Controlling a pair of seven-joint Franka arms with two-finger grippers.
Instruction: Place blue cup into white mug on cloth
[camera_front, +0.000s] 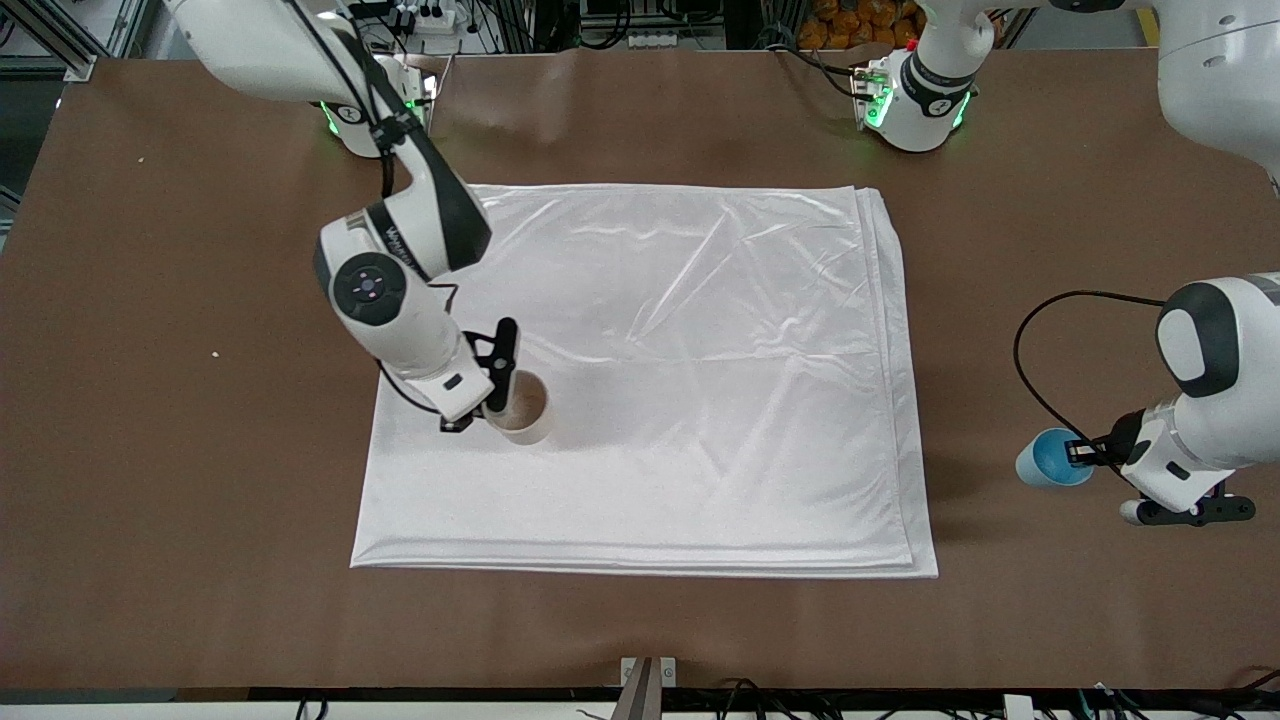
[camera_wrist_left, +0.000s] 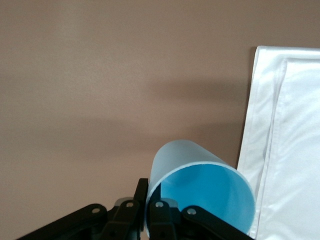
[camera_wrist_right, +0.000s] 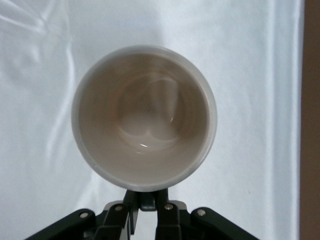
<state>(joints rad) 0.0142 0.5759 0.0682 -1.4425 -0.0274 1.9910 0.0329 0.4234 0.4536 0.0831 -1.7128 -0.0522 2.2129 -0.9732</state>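
Front view gives you the cloth (camera_front: 690, 370) laid flat across the middle of the brown bench (camera_front: 180, 400), a shiny white rectangle folded in layers, its stacked edges showing along the side toward the left arm's end. Bare bench runs all round it, widest at both ends.

You have the white mug (camera_front: 522, 408) held upright above the cloth, toward the right arm's end and in the half nearer the front camera. It is round and cream, with a pale beige glossy inside. The right hand (camera_front: 497, 405) is at its rim, fingers pressed together on the mug's wall; in the right wrist view the mug (camera_wrist_right: 144, 117) sits mid-frame with the hand (camera_wrist_right: 145, 200) pinching its edge.

Your left hand (camera_front: 1082, 452) is over bare bench near the left arm's end, off the cloth, pinching the rim of the blue cup (camera_front: 1050, 458). The cup is tapered, matte light blue outside, brighter blue inside, and tilted with its mouth toward the hand (camera_wrist_left: 148, 205). The left wrist view shows the cup (camera_wrist_left: 200, 187) just beside the cloth's layered edge (camera_wrist_left: 280, 150).
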